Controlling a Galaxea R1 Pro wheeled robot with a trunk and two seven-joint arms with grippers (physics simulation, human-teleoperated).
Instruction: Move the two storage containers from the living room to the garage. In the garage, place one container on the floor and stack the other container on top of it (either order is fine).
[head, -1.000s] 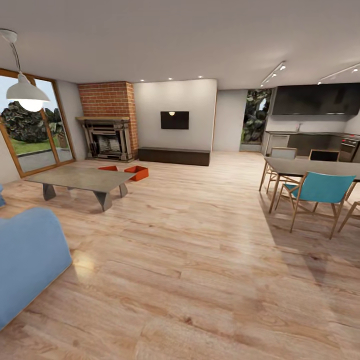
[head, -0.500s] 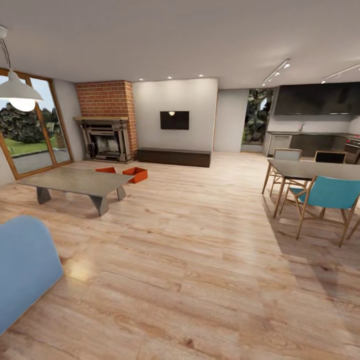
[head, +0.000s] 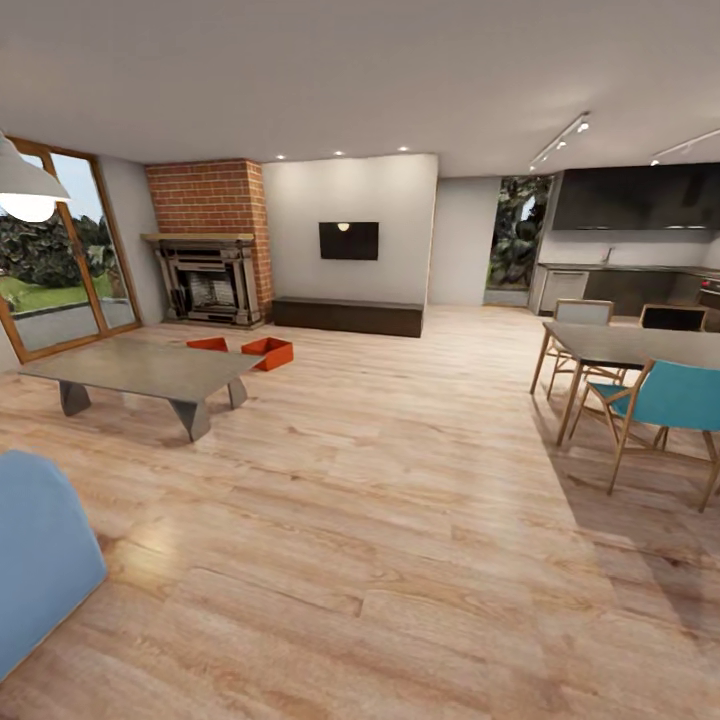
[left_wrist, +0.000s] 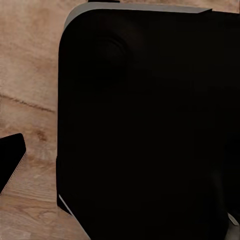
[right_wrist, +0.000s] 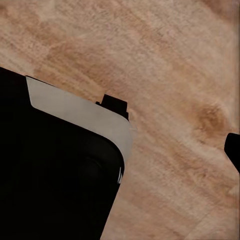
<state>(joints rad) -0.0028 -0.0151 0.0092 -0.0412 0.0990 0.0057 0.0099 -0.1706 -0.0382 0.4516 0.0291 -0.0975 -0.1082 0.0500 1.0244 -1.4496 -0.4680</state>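
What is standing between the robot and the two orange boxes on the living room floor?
The low grey table stands in front of the boxes: it hides part of the left box, while the right box sits past its right end. The wood floor to the right of the table looks open, so that side seems the freer approach.

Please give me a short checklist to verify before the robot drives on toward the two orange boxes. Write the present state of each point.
1. Both storage containers in sight, on the wood floor before the fireplace: ok.
2. Open floor ahead, right of the coffee table: ok.
3. Distance from the blue sofa at near left: close, cannot tell.
4. Containers undamaged and empty: cannot tell, too far.
5. Grippers open and ready: cannot tell.
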